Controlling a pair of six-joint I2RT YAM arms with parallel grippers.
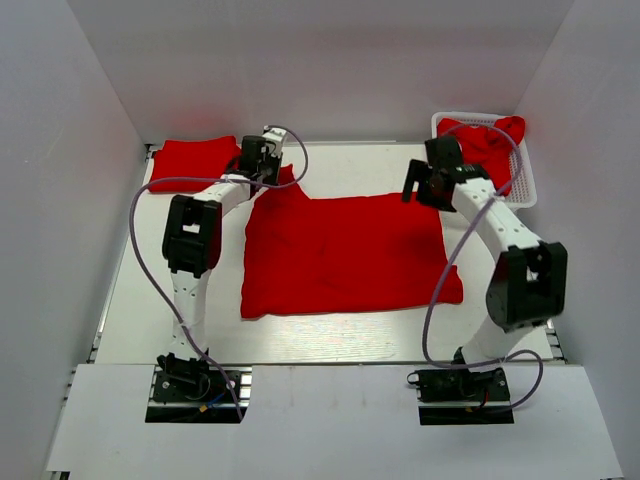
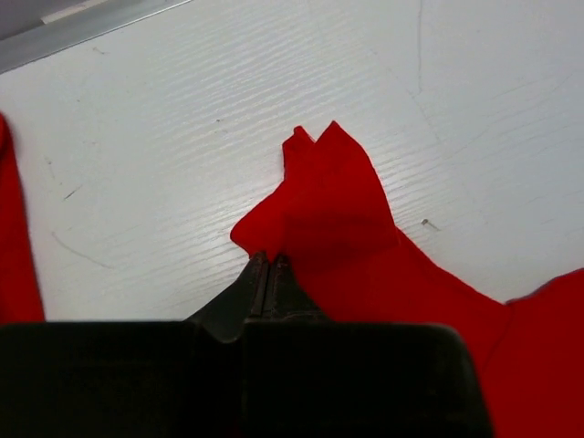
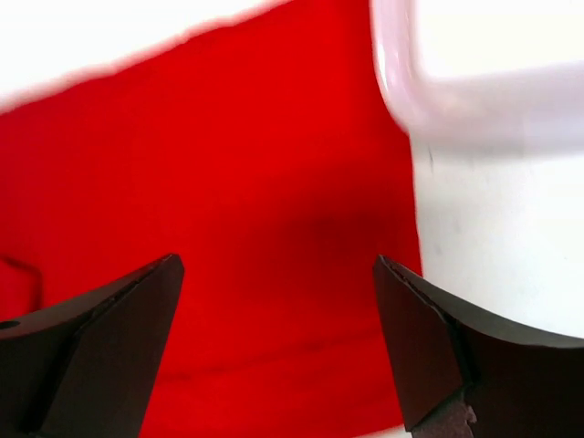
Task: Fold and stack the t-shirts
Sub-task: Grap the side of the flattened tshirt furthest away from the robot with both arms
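A bright red t-shirt (image 1: 345, 255) lies spread flat on the middle of the white table. My left gripper (image 1: 268, 172) is at its back left corner, and in the left wrist view its jaws (image 2: 270, 260) are shut on the near edge of the sleeve (image 2: 338, 205). My right gripper (image 1: 418, 190) hovers open over the shirt's back right corner (image 3: 237, 164), fingertips (image 3: 169, 269) wide apart and nothing between them. A folded red t-shirt (image 1: 195, 160) lies at the back left. Another red t-shirt (image 1: 485, 140) is bunched in the basket.
The white mesh basket (image 1: 525, 185) stands at the back right, its rim (image 3: 456, 91) just beyond my right gripper. White walls enclose the table on three sides. The folded shirt's edge (image 2: 14, 246) shows left of my left gripper.
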